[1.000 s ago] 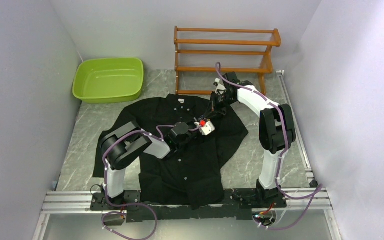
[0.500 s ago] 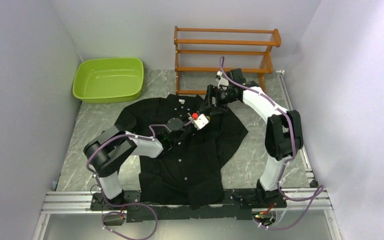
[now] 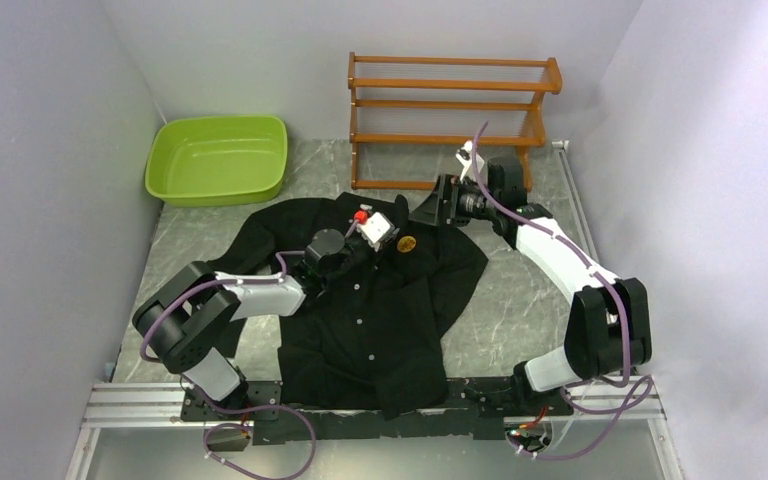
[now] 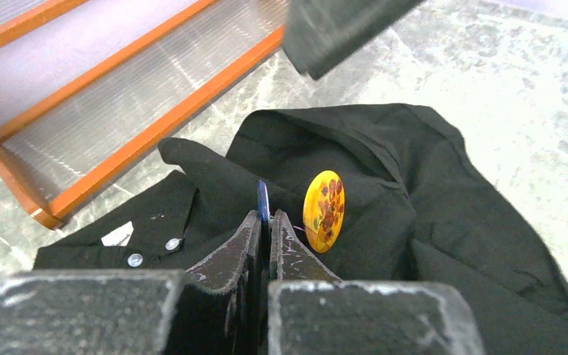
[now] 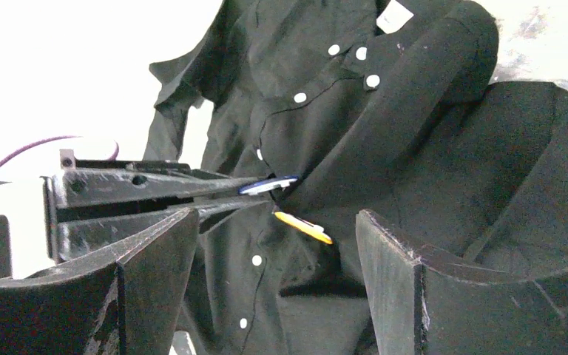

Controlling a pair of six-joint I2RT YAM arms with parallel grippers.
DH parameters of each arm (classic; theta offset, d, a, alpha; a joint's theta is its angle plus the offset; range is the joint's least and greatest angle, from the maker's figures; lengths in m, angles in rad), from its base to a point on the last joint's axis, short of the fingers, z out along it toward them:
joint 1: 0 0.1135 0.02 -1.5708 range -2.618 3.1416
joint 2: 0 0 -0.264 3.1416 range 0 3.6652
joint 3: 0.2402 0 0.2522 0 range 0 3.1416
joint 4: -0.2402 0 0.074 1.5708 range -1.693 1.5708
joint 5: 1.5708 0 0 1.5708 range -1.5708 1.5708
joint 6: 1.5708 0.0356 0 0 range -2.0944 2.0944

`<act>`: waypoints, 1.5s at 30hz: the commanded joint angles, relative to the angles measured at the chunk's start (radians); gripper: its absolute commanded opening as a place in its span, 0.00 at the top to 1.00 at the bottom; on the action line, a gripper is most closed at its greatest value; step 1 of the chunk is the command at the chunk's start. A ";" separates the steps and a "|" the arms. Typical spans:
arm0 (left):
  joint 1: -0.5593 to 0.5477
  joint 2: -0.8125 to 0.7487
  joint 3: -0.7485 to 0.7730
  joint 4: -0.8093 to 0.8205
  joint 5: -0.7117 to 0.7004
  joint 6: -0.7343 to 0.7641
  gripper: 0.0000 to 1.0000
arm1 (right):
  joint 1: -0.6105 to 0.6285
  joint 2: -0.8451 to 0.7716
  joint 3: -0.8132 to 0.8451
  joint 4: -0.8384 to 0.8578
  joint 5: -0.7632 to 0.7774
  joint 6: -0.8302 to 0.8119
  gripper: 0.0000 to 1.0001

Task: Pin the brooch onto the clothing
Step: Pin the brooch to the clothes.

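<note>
Left end effector [image 4: 265,222] clenches brooch [image 4: 323,210] against shirt [image 3: 380,320] (right end effector [image 5: 275,214] released) atop grey marbled table [image 3: 520,290], pale walls [image 3: 260,40] around.

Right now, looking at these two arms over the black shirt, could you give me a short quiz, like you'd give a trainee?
1. True or false: the right gripper stands open and holds nothing.
2. The left gripper pinches: A nothing; B the blue part beside the brooch; C the brooch's yellow face.
3. What colour is the tub at the far left of the table?
Key: 1 true; 2 B; 3 green.
</note>
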 commanded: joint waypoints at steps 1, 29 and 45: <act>0.014 -0.048 -0.038 0.107 0.045 -0.108 0.98 | -0.017 -0.052 -0.132 0.319 -0.114 0.052 0.20; 0.052 -0.113 -0.061 0.239 0.068 -0.347 0.97 | 0.069 0.046 -0.265 0.528 -0.205 -0.062 0.56; 0.052 -0.134 -0.055 0.221 0.061 -0.447 0.97 | 0.144 0.049 -0.240 0.390 -0.035 -0.164 0.96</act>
